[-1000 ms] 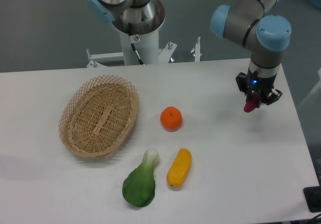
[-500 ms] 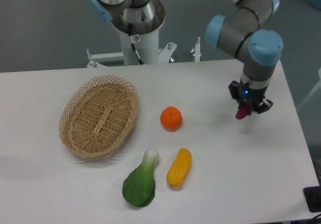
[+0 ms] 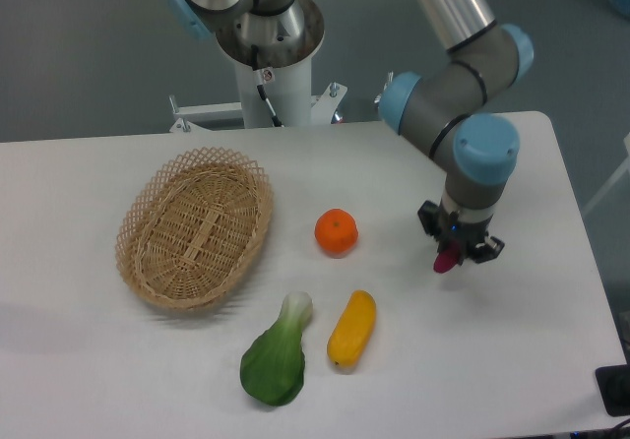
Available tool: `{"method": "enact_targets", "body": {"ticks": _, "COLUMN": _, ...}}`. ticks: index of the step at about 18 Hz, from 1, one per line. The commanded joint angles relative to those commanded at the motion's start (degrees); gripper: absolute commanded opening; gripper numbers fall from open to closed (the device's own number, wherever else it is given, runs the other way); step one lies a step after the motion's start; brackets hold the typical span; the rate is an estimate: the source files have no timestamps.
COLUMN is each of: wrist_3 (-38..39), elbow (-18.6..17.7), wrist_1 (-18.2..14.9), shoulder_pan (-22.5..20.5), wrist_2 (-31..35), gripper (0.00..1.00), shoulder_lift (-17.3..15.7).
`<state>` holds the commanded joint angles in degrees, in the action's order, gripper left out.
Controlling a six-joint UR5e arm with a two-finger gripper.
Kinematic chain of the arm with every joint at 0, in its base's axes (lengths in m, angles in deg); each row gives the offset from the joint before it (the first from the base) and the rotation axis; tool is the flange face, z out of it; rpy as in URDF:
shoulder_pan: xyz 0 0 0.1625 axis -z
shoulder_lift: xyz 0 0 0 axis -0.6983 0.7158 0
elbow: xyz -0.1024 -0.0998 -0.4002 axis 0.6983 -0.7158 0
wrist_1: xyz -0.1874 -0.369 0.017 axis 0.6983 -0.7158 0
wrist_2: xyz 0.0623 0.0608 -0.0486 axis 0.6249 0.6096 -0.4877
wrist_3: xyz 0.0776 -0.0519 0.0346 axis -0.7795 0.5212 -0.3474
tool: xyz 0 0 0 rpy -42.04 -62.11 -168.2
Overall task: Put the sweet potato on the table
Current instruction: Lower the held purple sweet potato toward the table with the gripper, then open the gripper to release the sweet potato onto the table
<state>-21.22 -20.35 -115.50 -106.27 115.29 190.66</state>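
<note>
Above the surface (image 3: 512, 341), your end effector (image 3: 451, 259) grips the sweet potato (image 3: 446, 261); transport step, so lower and release next.

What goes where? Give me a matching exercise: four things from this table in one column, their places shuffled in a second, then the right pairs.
Things:
1. sweet potato
2. orange
3. wicker basket
4. bok choy

Places:
A. near front edge, left of the yellow vegetable
B. left part of the table
C. gripped in the end effector, above the tabletop
D. mid-table, just right of the basket

Pairs: 1-C, 2-D, 3-B, 4-A
</note>
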Motion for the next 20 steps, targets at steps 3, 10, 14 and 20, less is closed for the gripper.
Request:
{"method": "enact_targets", "body": {"ticks": 3, "wrist_3": 0.8, "elbow": 1.6, "wrist_1": -0.1, "shoulder_pan": 0.4, "wrist_2": 0.0, "gripper": 0.21, "shoulder_lift": 1.2}}
{"method": "enact_targets", "body": {"ticks": 10, "wrist_3": 0.4, "elbow": 3.0, "wrist_1": -0.1, "shoulder_pan": 0.4, "wrist_2": 0.0, "gripper": 0.73, "shoulder_lift": 1.9}}
{"method": "enact_targets", "body": {"ticks": 14, "wrist_3": 0.6, "elbow": 3.9, "wrist_1": -0.2, "shoulder_pan": 0.4, "wrist_2": 0.2, "gripper": 1.00, "shoulder_lift": 1.4}}
{"method": "enact_targets", "body": {"ticks": 20, "wrist_3": -0.3, "elbow": 5.1, "wrist_1": -0.7, "shoulder_pan": -1.5, "wrist_2": -0.2, "gripper": 1.00, "shoulder_lift": -0.1}}
